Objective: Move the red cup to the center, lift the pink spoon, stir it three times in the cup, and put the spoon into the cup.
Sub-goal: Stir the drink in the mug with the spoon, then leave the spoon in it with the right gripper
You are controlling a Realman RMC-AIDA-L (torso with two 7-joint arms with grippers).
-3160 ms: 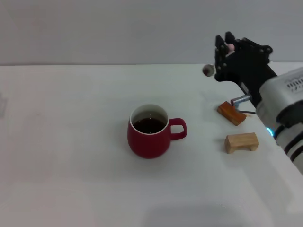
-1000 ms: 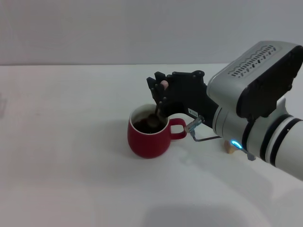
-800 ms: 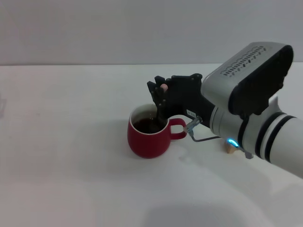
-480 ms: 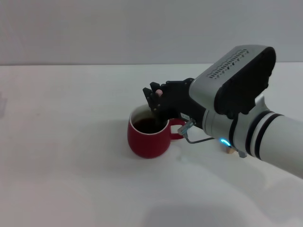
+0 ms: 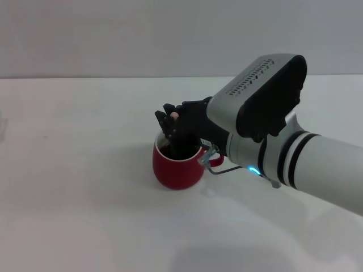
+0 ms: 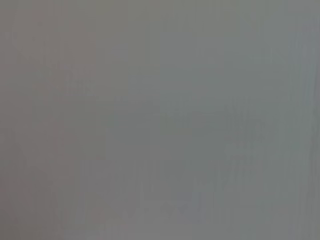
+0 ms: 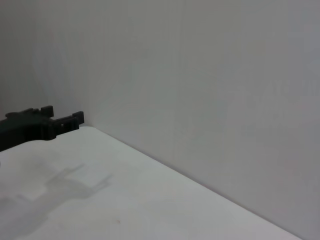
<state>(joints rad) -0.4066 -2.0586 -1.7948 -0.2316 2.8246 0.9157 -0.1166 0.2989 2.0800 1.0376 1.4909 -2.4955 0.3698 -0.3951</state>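
The red cup [image 5: 176, 165] stands mid-table in the head view, dark liquid inside, its handle mostly hidden behind my right arm. Directly over the cup's mouth hangs my right gripper [image 5: 171, 126], shut on the pink spoon [image 5: 175, 116]. Only the spoon's pale pink handle tip shows between the black fingers; its lower end dips into the cup and is hidden. The left gripper is out of view, and the left wrist view is plain grey.
My bulky right arm [image 5: 266, 130] reaches in from the right and covers the table behind and right of the cup. The white table [image 5: 85, 187] runs back to a grey wall. The right wrist view holds a black gripper part [image 7: 40, 125], tabletop and wall.
Over the last second my right gripper has shifted a little leftward over the cup's mouth, carrying the spoon from just right of the middle to left of the middle. The cup has stayed put.
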